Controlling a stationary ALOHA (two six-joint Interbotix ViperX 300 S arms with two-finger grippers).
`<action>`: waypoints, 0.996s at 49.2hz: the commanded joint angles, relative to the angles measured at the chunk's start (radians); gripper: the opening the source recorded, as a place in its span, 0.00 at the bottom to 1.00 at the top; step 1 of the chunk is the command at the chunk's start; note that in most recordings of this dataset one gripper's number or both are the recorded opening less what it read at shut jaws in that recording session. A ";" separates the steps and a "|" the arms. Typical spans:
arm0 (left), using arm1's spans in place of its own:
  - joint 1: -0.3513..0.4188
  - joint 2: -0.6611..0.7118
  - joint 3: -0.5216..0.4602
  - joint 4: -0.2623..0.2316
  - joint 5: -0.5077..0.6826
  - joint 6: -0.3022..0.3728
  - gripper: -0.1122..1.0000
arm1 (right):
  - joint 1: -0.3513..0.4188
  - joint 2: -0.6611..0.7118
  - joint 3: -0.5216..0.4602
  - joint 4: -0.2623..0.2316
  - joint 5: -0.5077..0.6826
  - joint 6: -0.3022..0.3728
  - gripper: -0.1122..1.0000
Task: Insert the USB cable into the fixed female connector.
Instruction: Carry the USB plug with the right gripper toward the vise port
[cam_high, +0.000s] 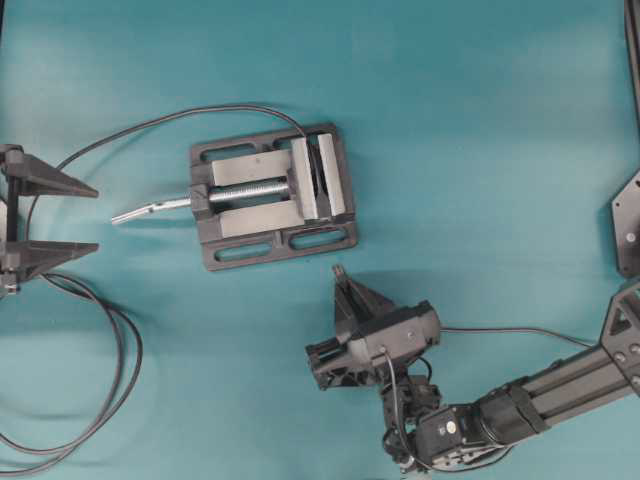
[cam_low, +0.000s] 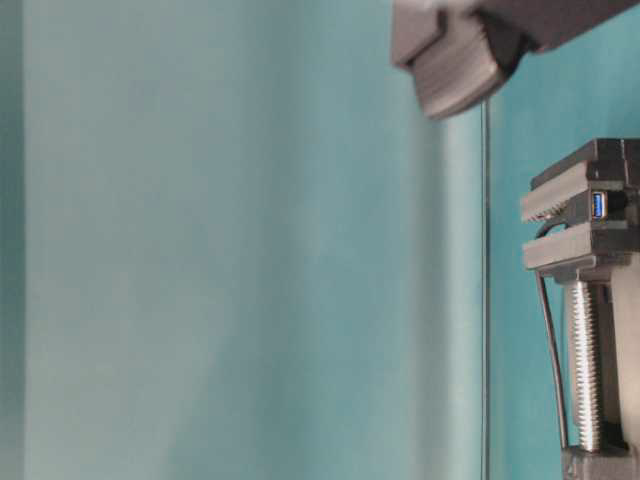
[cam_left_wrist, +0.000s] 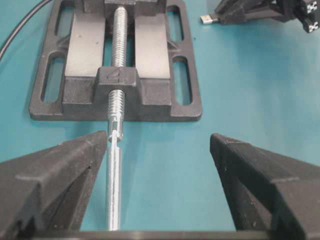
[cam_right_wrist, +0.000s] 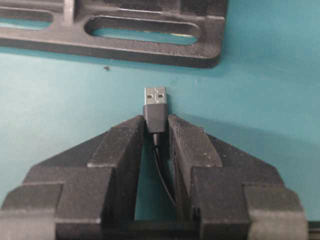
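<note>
Right hand (cam_right_wrist: 156, 131): clamped on the USB cable (cam_right_wrist: 155, 107), plug beside the vise (cam_high: 272, 195).
Left hand (cam_left_wrist: 159, 150): wide, empty.
Female connector (cam_low: 599, 205): held in vise.
Progress: plug grasped; insertion remains.

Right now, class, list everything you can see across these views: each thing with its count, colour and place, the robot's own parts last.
vise: one, black and grey, centre of the table, silver screw handle pointing left.
fixed female connector: one, dark with blue insert, clamped in the vise.
looped cable: one, dark, from vise to lower left.
USB cable: one, black plug with silver tip, below the vise.
table: one, teal.
left gripper: one, black, left edge, fingers open.
right gripper: one, black, fingers shut on the plug.
</note>
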 joint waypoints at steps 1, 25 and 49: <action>0.002 0.005 -0.011 0.005 -0.009 0.003 1.00 | -0.008 -0.017 -0.029 0.003 -0.031 -0.002 0.28; 0.002 0.005 -0.011 0.005 -0.009 0.003 1.00 | -0.002 -0.032 -0.048 -0.008 -0.104 -0.032 0.28; 0.002 0.005 -0.011 0.005 -0.009 0.003 1.00 | -0.048 -0.054 -0.087 -0.011 -0.109 -0.043 0.28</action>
